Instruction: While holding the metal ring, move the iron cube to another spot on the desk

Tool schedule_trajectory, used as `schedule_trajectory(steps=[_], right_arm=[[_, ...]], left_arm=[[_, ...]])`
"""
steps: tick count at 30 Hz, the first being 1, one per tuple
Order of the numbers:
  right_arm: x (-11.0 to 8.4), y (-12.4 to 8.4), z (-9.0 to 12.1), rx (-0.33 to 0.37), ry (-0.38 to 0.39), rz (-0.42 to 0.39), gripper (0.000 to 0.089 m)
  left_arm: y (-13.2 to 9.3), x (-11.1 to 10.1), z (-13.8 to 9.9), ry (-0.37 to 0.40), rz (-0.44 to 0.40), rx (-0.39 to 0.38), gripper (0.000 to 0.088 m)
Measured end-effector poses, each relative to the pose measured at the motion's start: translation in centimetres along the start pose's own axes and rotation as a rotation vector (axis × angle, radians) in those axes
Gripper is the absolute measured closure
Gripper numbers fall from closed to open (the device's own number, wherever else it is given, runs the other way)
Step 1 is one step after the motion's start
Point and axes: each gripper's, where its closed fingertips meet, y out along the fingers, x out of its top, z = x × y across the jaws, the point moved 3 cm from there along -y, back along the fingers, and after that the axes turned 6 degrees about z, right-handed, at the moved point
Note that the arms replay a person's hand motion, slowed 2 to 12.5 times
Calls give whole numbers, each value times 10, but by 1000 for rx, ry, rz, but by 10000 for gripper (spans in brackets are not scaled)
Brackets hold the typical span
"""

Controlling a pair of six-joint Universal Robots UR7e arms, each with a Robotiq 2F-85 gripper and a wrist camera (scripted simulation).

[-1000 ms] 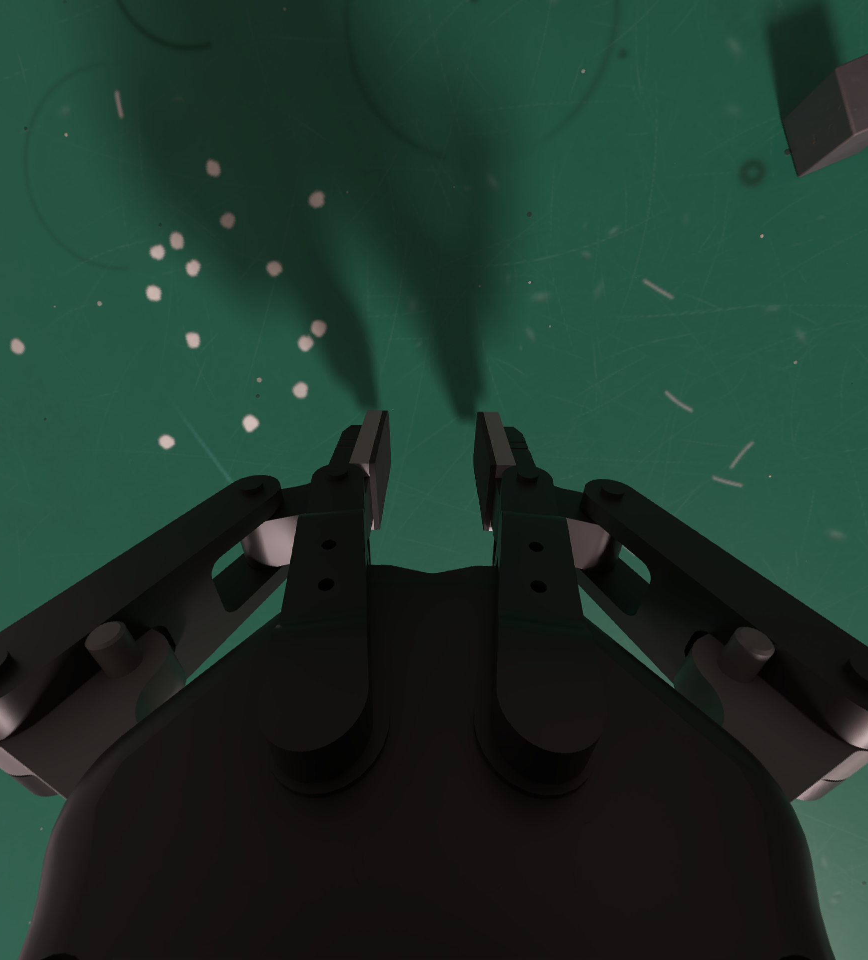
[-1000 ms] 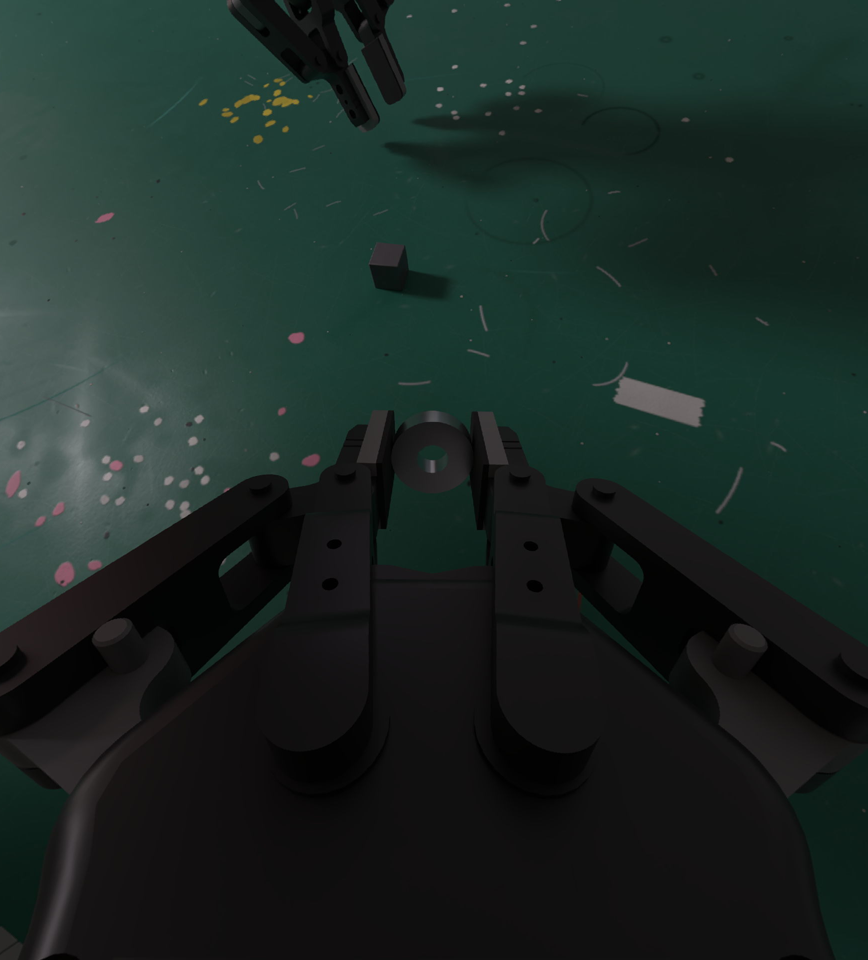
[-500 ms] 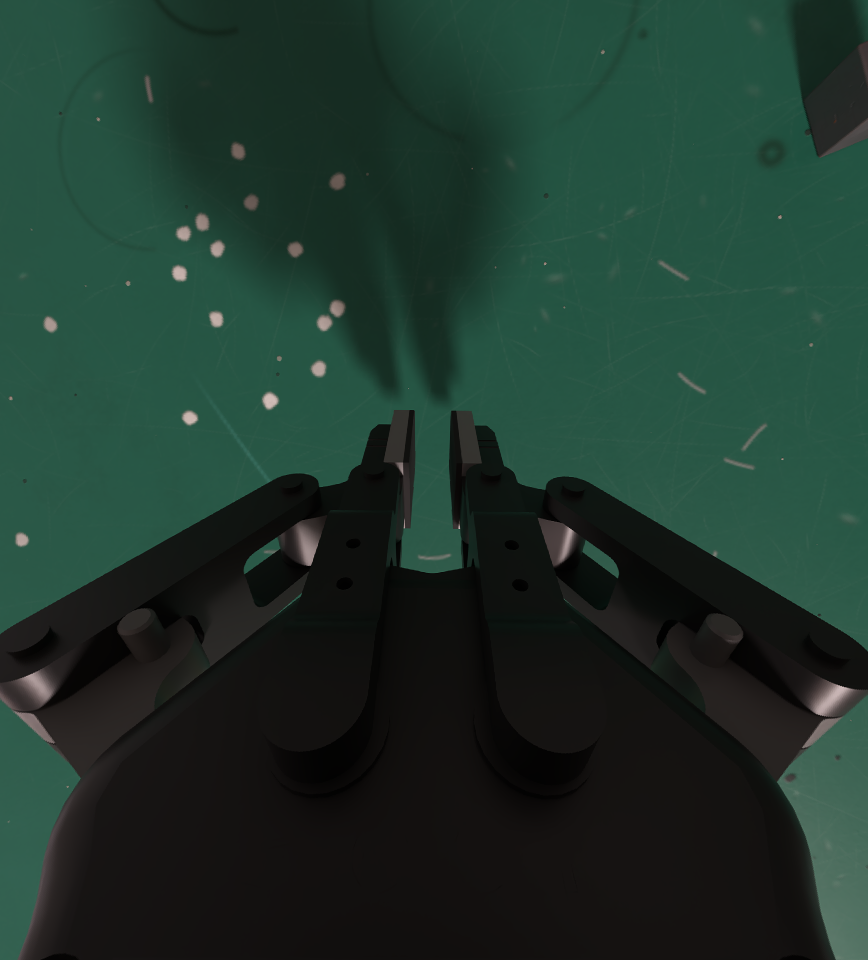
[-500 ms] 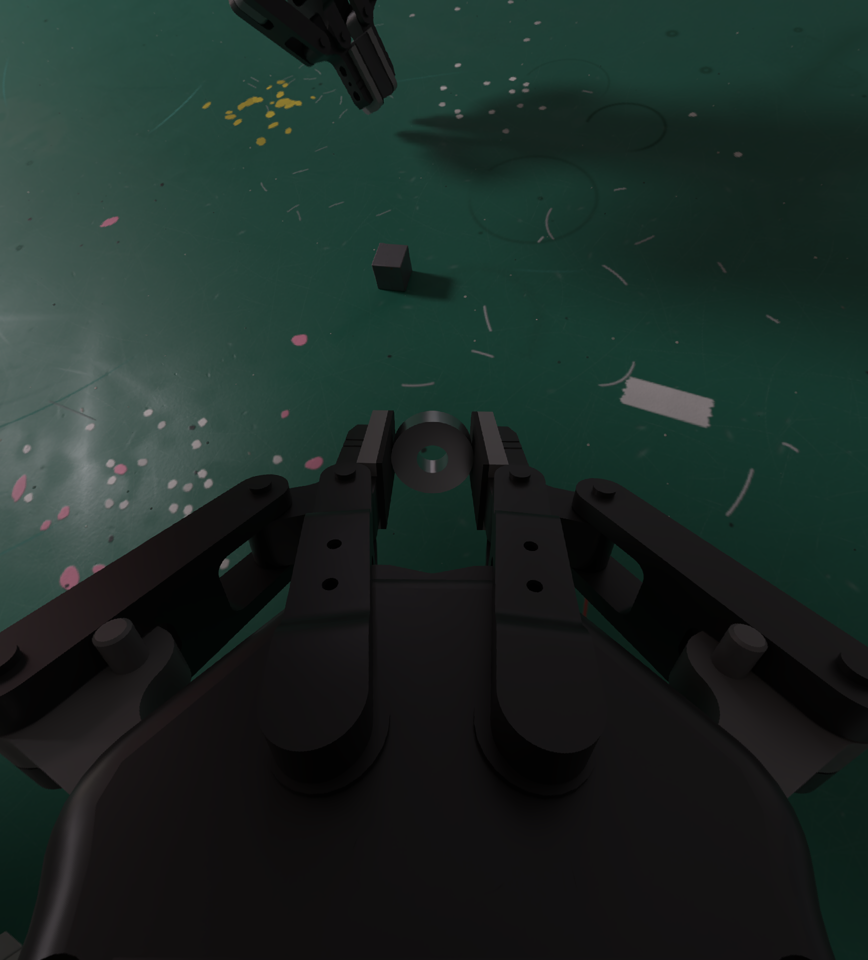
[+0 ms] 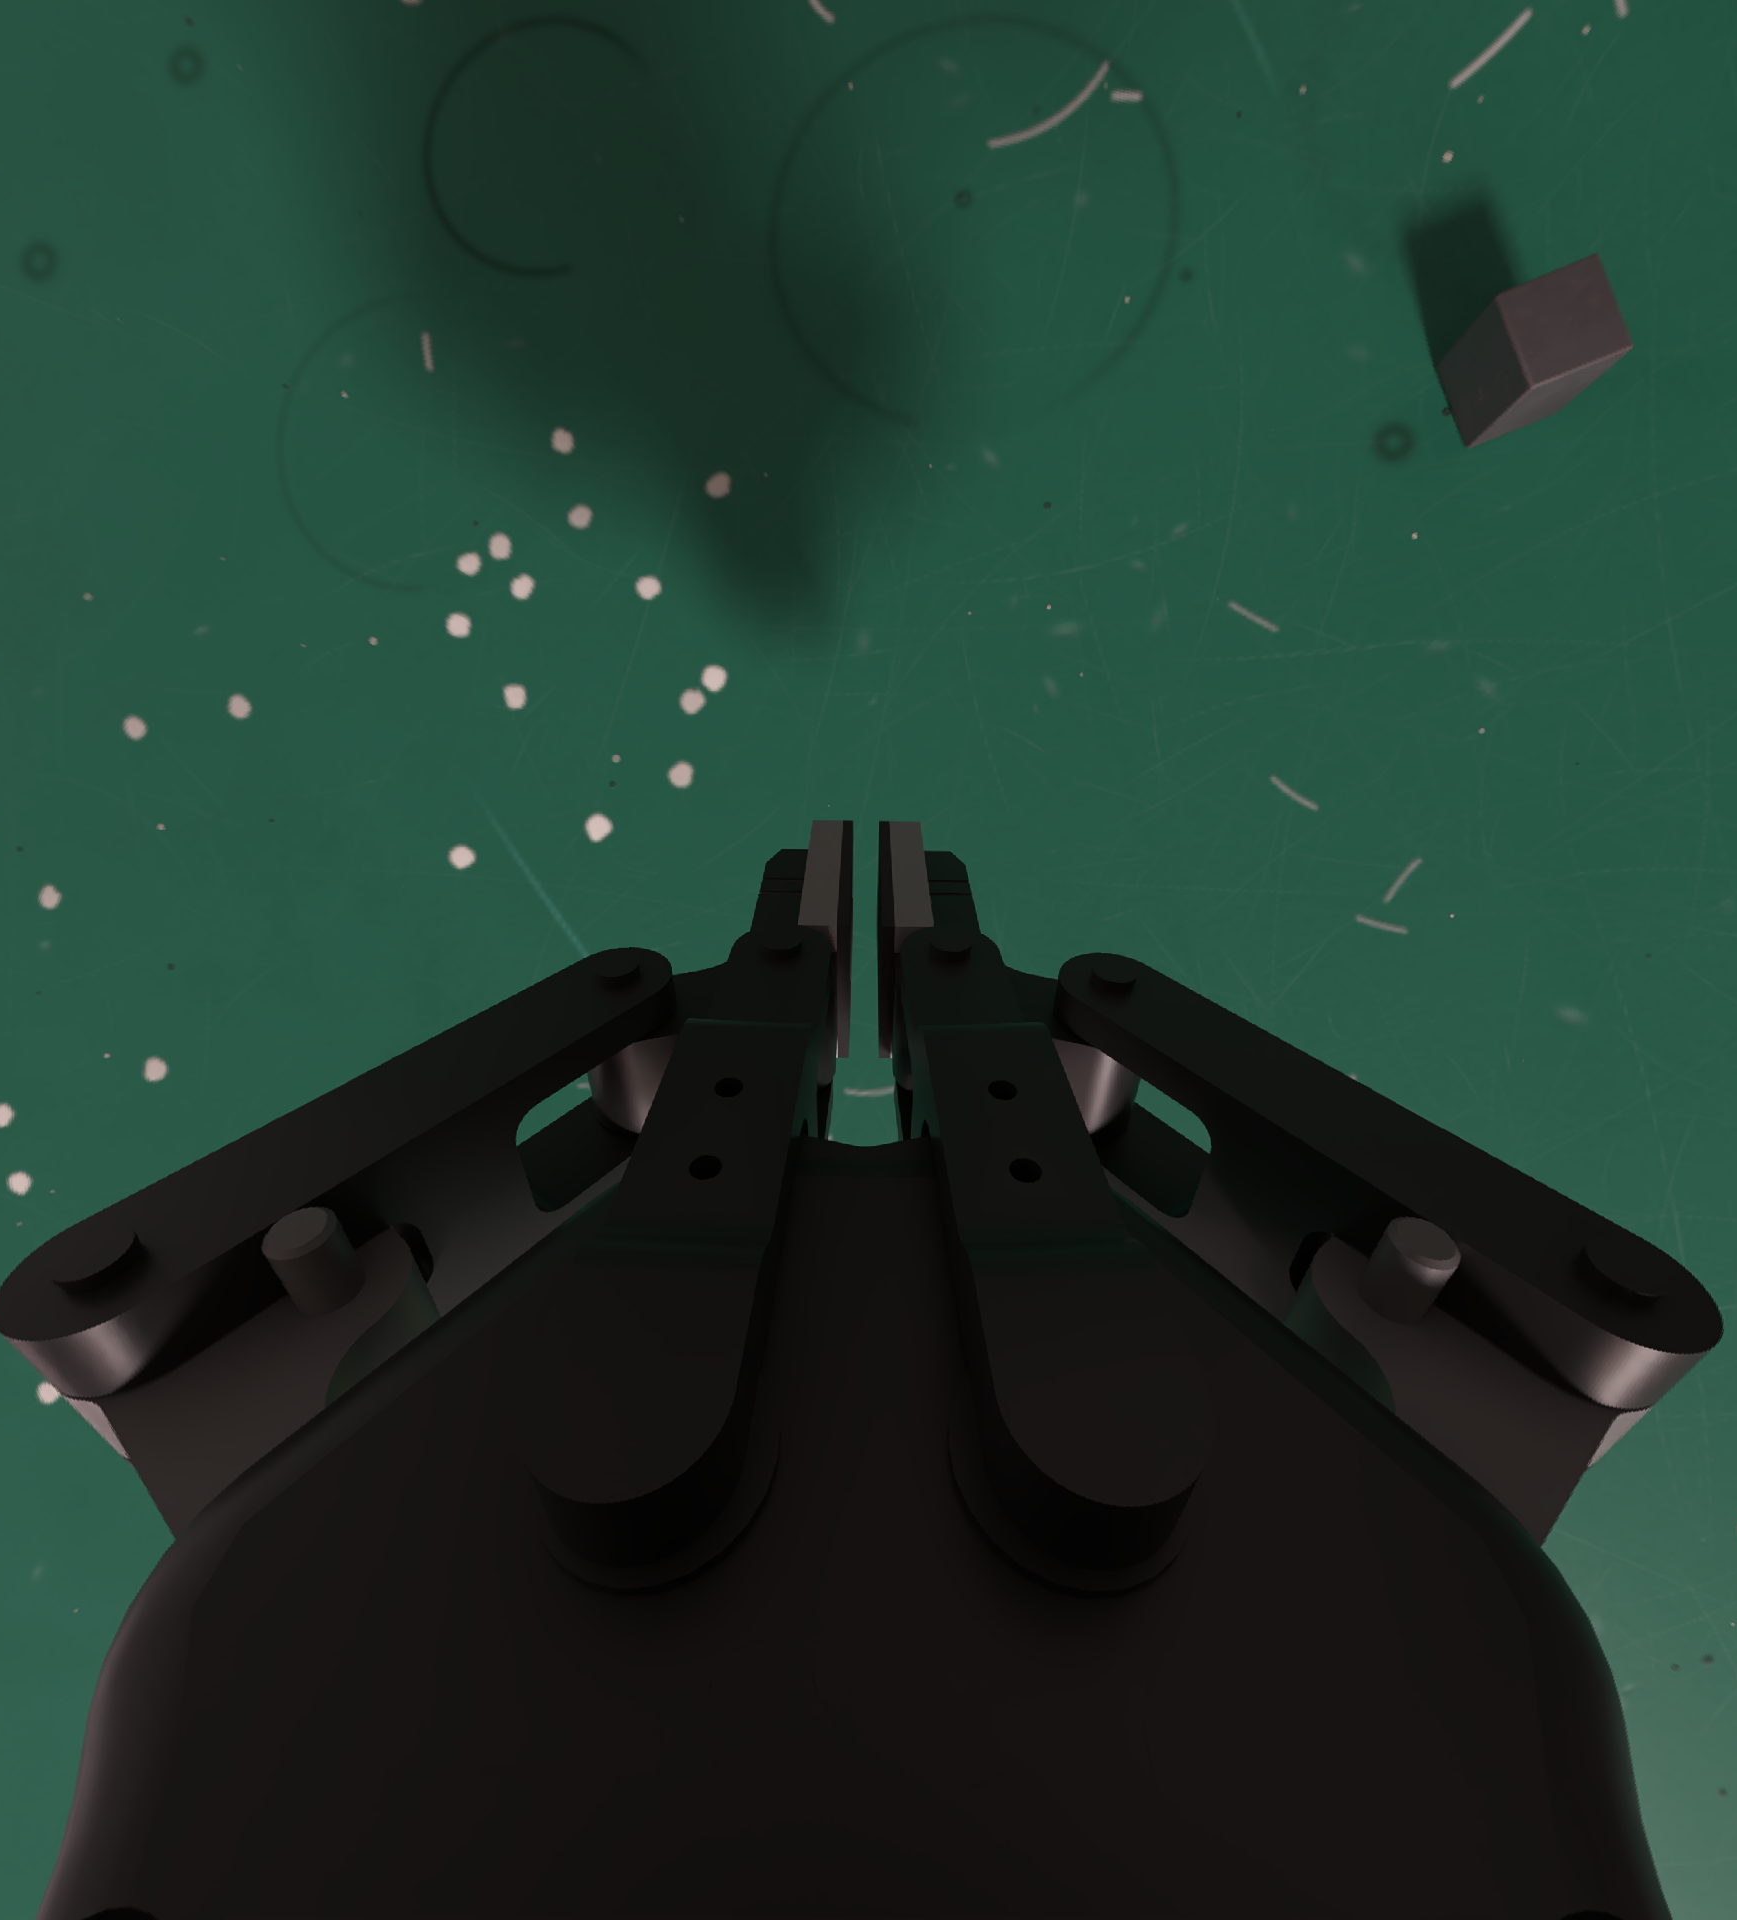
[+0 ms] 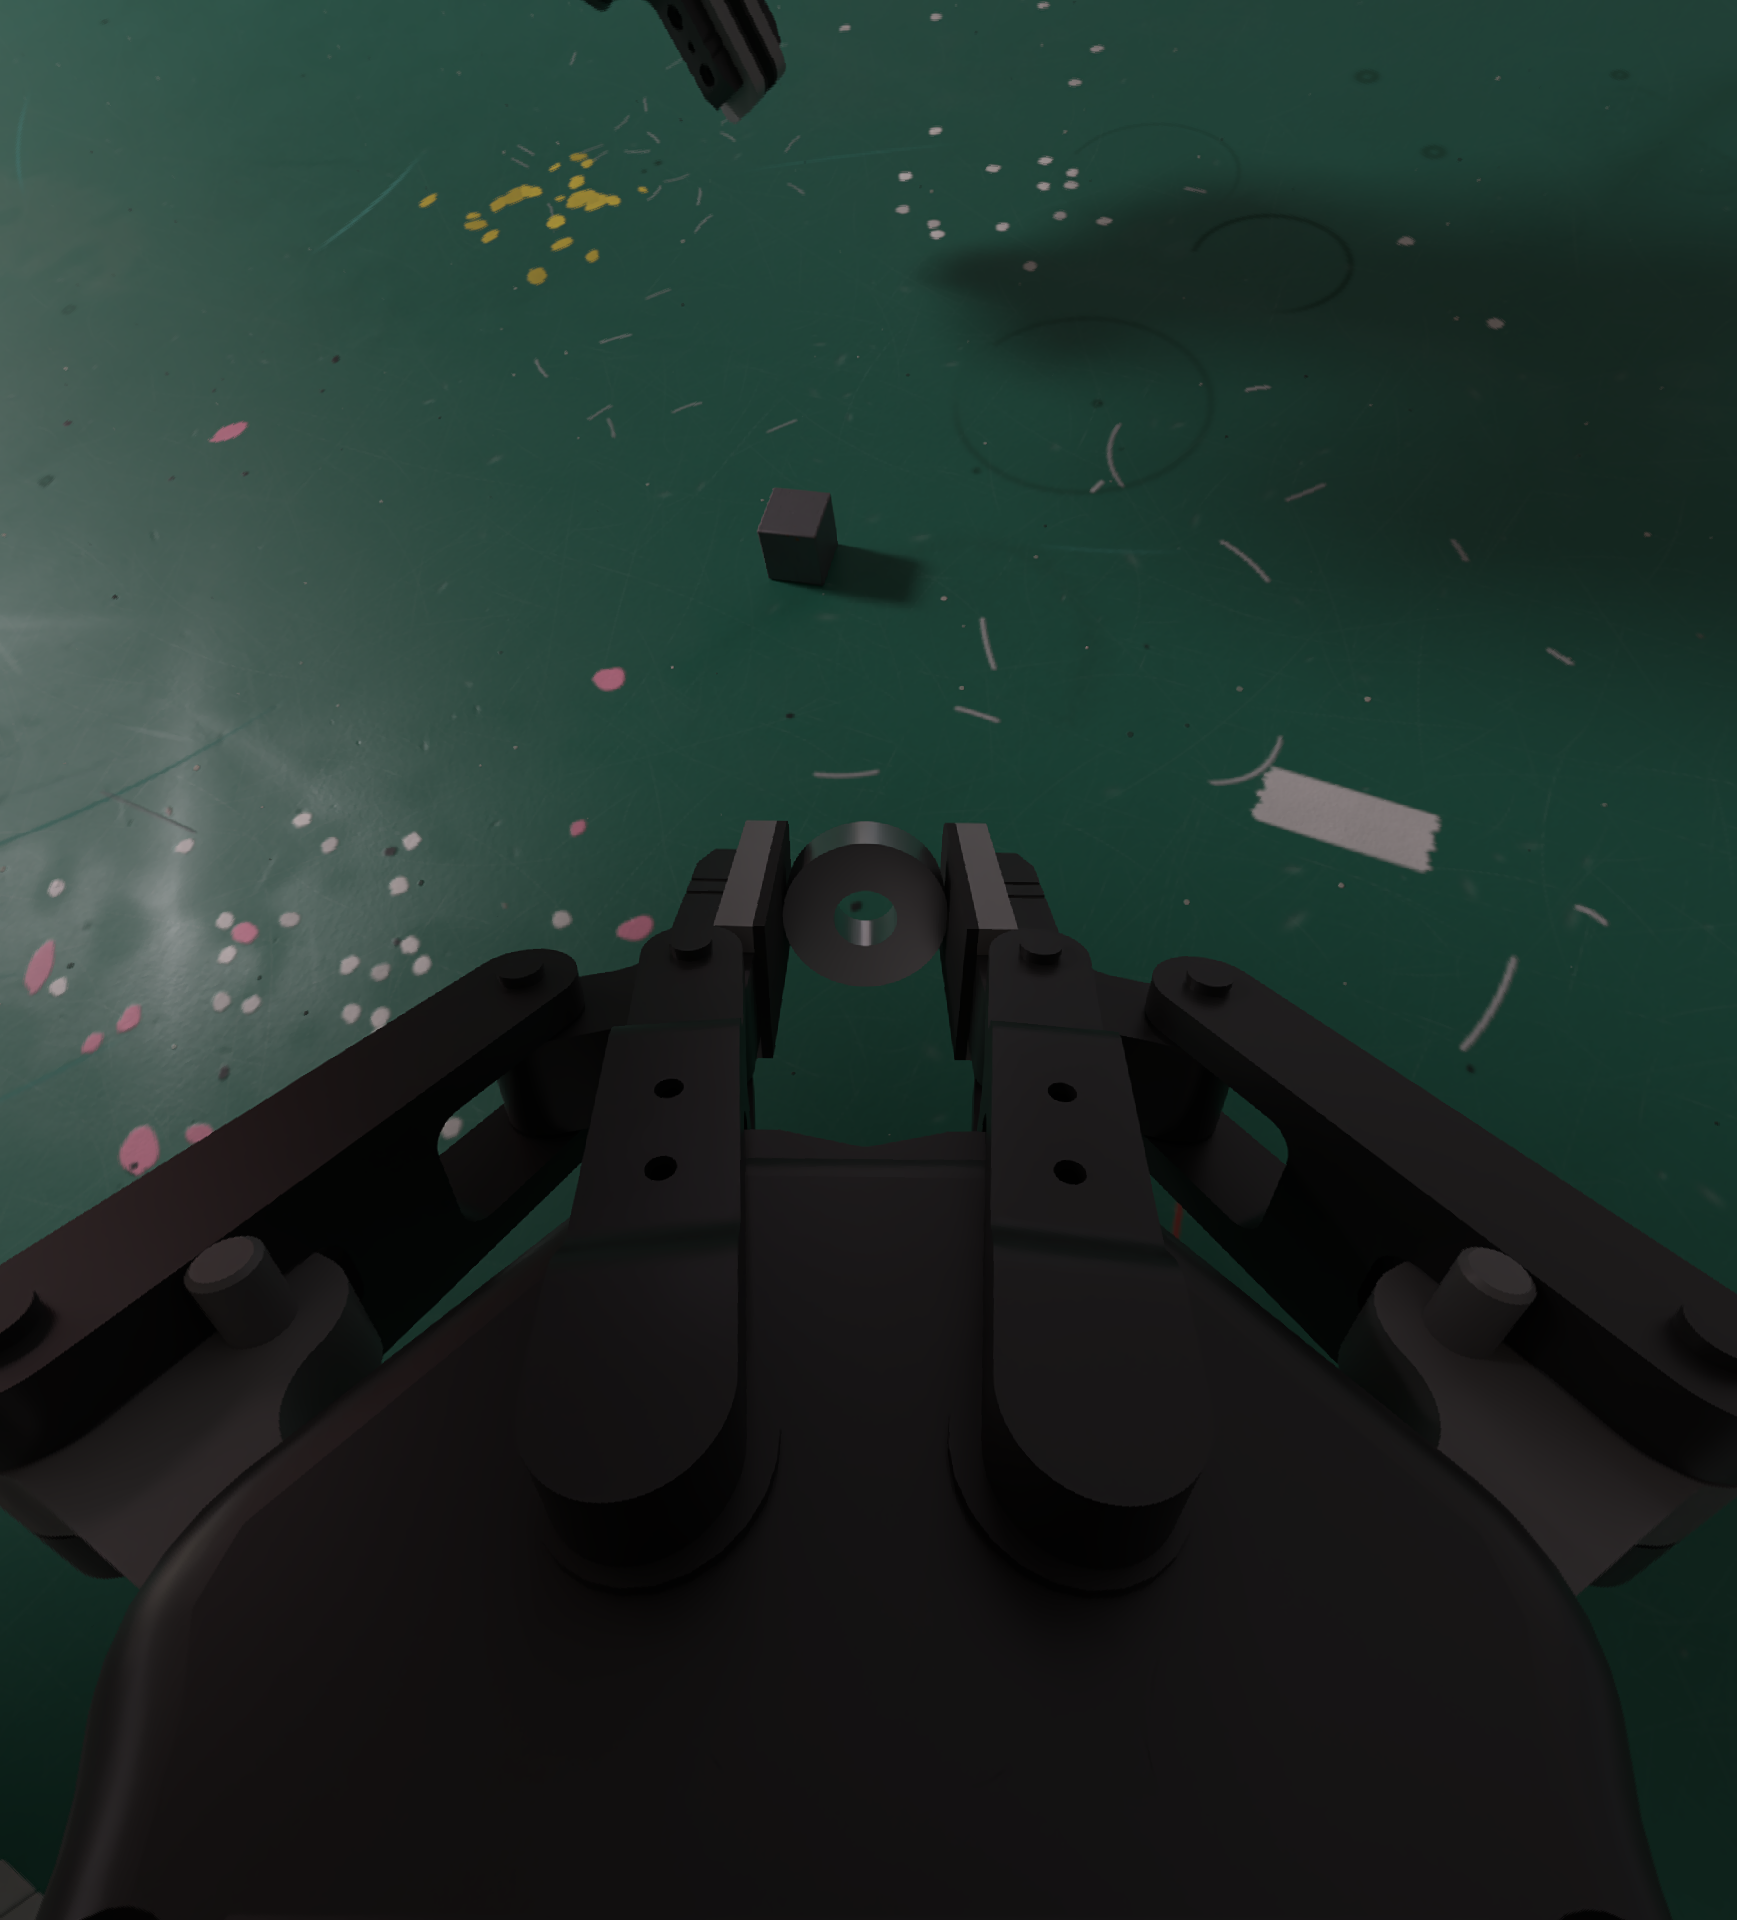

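The right gripper (image 6: pixel 864 914) is clamping the metal ring (image 6: pixel 864 902) between its two pads, the ring's bore facing the camera, held clear above the desk (image 6: pixel 1466 1039). The left gripper (image 5: pixel 865 894) is holding nothing, its pads drawn almost together with only a thin slit showing between them.

The iron cube (image 6: pixel 797 536) is sitting alone on the desk, at about 12 o'clock from the ring in the right wrist view and at 2 o'clock in the left wrist view (image 5: pixel 1531 351), well apart from both grippers. Only the right wrist view is showing the ring, a pale strip of tape (image 6: pixel 1346 817) at 3 o'clock and yellow paint flecks (image 6: pixel 547 213) at 11 o'clock; the left gripper's fingertips are poking in at its top edge.

The desk is a scuffed green mat (speckled with white and pink spots) carrying faint circular marks (image 5: pixel 978 218); the arms are casting broad dark shadows (image 6: pixel 1363 260) toward 11 o'clock in the left wrist view and toward the right edge in the right wrist view.
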Motion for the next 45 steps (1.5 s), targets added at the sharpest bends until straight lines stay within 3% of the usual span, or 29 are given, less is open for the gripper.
schedule_trajectory(steps=[13,24,33,45], right_arm=[[1,1,0,3,-11,-3,634],[0,2,-2,7,-9,-6,634],[0,3,-4,13,-5,-13,634],[-2,5,-6,23,-5,-14,634]], left_arm=[[-30,6,8,-14,-41,52,828],[-41,4,9,-49,-20,38,692],[-36,0,7,-61,16,26,619],[-12,-12,1,-43,119,23,478]])
